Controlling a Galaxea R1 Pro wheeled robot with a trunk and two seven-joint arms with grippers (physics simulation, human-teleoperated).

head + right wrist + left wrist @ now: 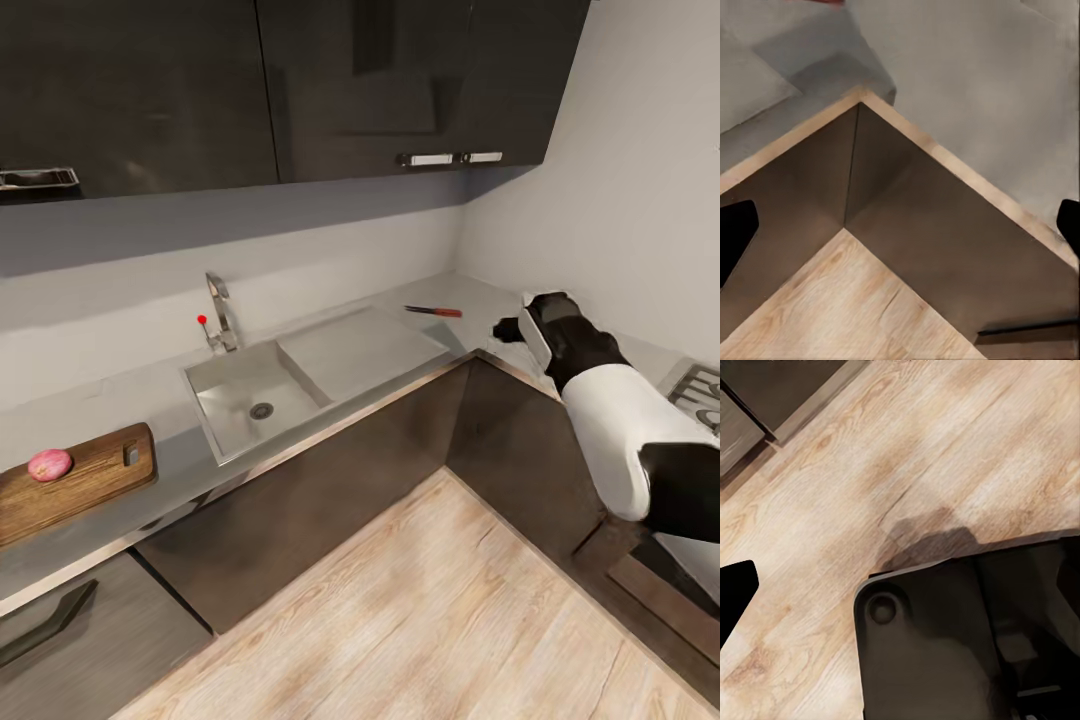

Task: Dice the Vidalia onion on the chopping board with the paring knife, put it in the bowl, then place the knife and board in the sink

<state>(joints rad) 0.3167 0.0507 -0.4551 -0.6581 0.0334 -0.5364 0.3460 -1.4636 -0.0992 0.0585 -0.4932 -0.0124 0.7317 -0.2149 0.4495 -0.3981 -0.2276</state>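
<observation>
- The countertop [120,395] runs along the back wall and turns at the inner corner toward the right wall.
- The sink [255,395] is set mid-run; its basin holds nothing, and the drainboard lies on its right side.
- The chopping board [85,480] lies near the countertop's left end, close to the front edge.
- The right gripper [508,328] reaches over the inner corner; the right wrist view shows its fingertips [735,236] spread wide, gripping nothing.
- The onion [49,464] sits on the board's left part, uncut.
- The paring knife [434,311] lies near the back corner, beyond the drainboard.
- Left gripper: open, holding nothing.
- Judged step: fetching the knife. The next move calls for extending the right gripper to the red handle.
</observation>
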